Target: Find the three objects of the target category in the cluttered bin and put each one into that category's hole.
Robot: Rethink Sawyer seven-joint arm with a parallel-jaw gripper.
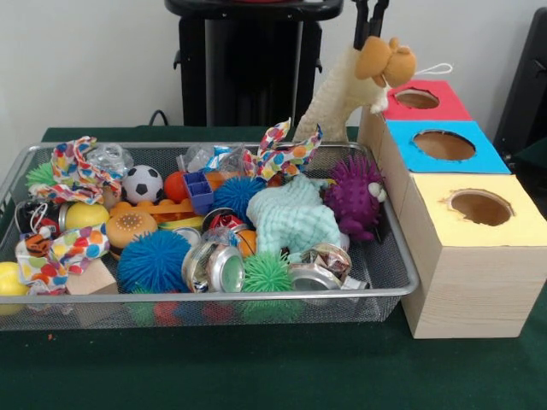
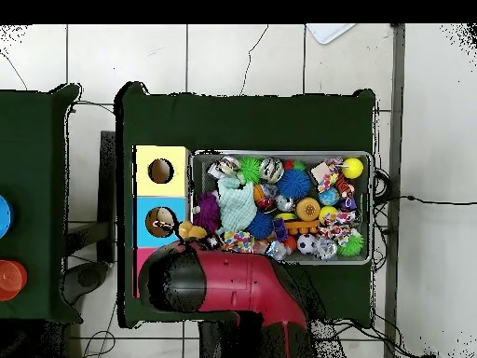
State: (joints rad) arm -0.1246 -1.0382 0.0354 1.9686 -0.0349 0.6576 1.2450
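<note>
My gripper (image 1: 370,38) comes down at the top of the front view, shut on the orange-brown bear (image 1: 385,60). It holds the bear in the air just left of the red-surround hole (image 1: 417,98). The bear's cream fuzzy body (image 1: 333,98) hangs down to the back rim of the wire bin (image 1: 214,295). In the overhead view the bear (image 2: 193,230) shows at the arm's tip, next to the bin (image 2: 279,154); the arm hides the red hole. A small orange black-striped tiger (image 1: 36,245) lies at the bin's left end. I cannot make out the duckling.
Blue-surround (image 1: 444,145) and yellow-surround (image 1: 480,207) holes sit nearer than the red one on the wooden boxes. The bin holds a purple hedgehog (image 1: 355,195), blue spiky balls (image 1: 154,260), a mint plush (image 1: 291,218), a football (image 1: 142,183), tins and ribbons.
</note>
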